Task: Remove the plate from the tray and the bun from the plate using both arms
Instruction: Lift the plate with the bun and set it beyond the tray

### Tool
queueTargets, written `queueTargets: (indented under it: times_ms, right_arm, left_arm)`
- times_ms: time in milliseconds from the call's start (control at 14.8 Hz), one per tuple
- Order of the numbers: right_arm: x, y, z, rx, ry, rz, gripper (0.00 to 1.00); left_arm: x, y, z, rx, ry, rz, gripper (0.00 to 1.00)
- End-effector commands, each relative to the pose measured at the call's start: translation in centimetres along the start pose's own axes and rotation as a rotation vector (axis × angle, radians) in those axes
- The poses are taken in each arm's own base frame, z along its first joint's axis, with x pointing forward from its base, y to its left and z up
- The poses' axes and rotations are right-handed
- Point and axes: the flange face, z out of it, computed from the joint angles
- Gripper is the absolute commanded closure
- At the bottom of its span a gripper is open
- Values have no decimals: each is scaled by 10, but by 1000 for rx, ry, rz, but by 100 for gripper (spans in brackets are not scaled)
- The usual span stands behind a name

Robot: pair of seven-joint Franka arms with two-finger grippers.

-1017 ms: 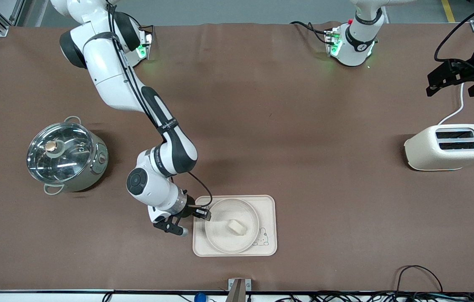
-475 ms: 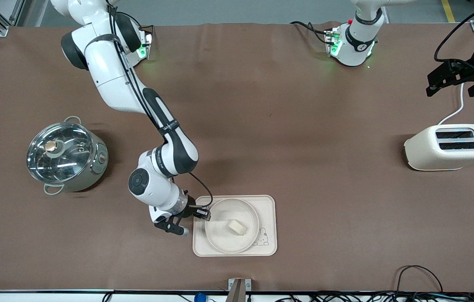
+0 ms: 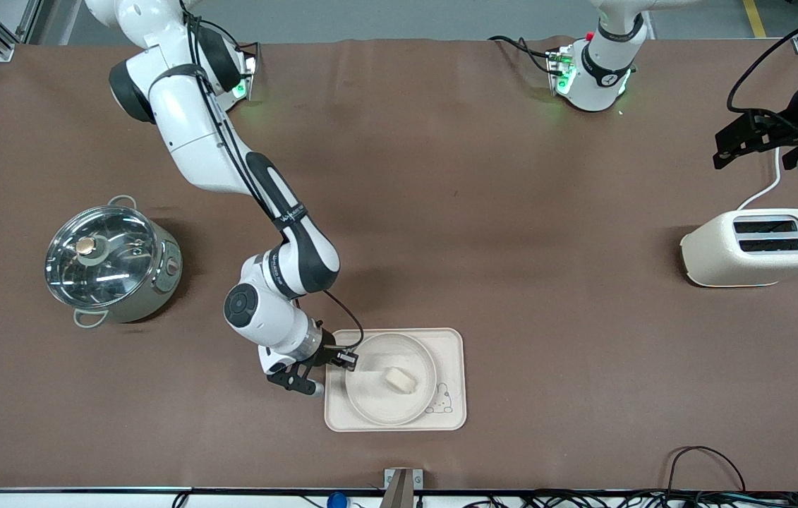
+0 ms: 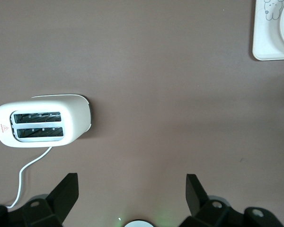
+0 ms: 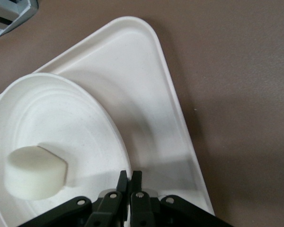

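The round cream-white plate point(image 3: 370, 398) lies on the rectangular tray point(image 3: 452, 351) near the front edge of the table. The pale bun point(image 3: 400, 380) lies in the plate. My right gripper point(image 3: 346, 360) is shut on the plate's rim at the side toward the right arm's end of the table. In the right wrist view the gripper point(image 5: 131, 177) pinches the rim of the plate point(image 5: 75, 127), with the bun point(image 5: 35, 172) beside it. My left gripper point(image 3: 751, 144) is open and empty, up in the air at the left arm's end; it also shows in the left wrist view point(image 4: 132, 194).
A cream toaster point(image 3: 755, 247) stands at the left arm's end, below the left gripper, and shows in the left wrist view point(image 4: 42, 120). A steel pot with a glass lid point(image 3: 111, 262) stands at the right arm's end. The tray's corner point(image 4: 267, 47) shows too.
The right arm has shifted slightly toward the tray, its gripper still on the plate's rim. The plate and bun have not visibly moved. The left gripper has stayed at about the same height.
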Motion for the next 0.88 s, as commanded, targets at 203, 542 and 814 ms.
queueTargets:
  times_ms: [203, 542, 814]
  right_arm:
    - [16, -19, -44, 149, -49, 81, 99]
    - [-48, -20, -79, 25, -225, -13, 100]
    - [-117, 8, -105, -29, -227, -87, 100]
  left_arm:
    - [10, -4, 10, 5, -18, 3, 0]
    - [30, -6, 26, -2, -41, -8, 0]
    - [33, -19, 24, -5, -33, -28, 0]
